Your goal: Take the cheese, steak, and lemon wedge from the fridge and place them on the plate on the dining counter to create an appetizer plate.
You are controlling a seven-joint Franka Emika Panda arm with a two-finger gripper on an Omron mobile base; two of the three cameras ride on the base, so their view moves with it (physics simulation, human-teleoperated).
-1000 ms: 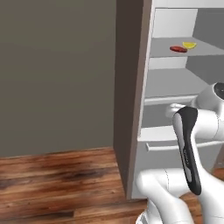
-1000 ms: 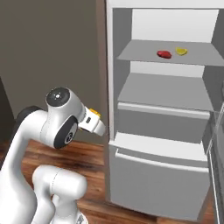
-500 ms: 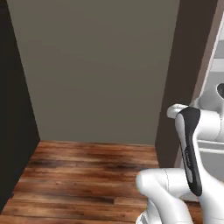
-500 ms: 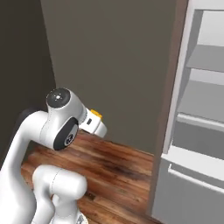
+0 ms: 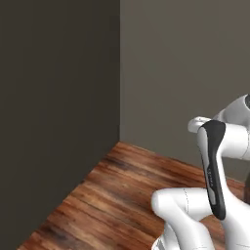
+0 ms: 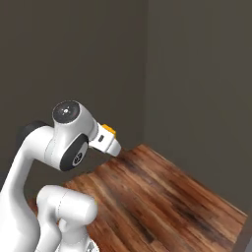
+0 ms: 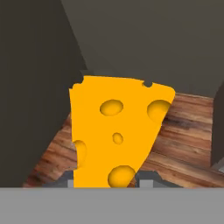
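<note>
**A:** What does the cheese (image 7: pixel 114 135) look like from where you sit?

**B:** You see a deep orange-yellow wedge with round holes across its face, wide at the top and narrowing toward the bottom of the hand view. It stands upright, right in front of the camera, between the two finger tips at the lower edge.

**A:** And behind it?

**B:** You see wooden floor (image 7: pixel 183 140) planks and dark grey walls (image 7: pixel 35 87) meeting in a corner.

**A:** Do the base views give you anything the hand view lacks?

**B:** Yes. In the left base view you see the white arm (image 5: pixel 215 161) folded up at the lower right, with the room corner and the floor in front of it. The right base view gives you the arm's round joint and, just past it, a small orange-yellow bit (image 6: pixel 109 130) at the arm's end, which may be the cheese; you cannot tell for sure.

**A:** How is the claw (image 7: pixel 105 181)?

**B:** Its fingers are partly closed, clamped on the cheese at the narrow lower end, one tip touching each side.
</note>
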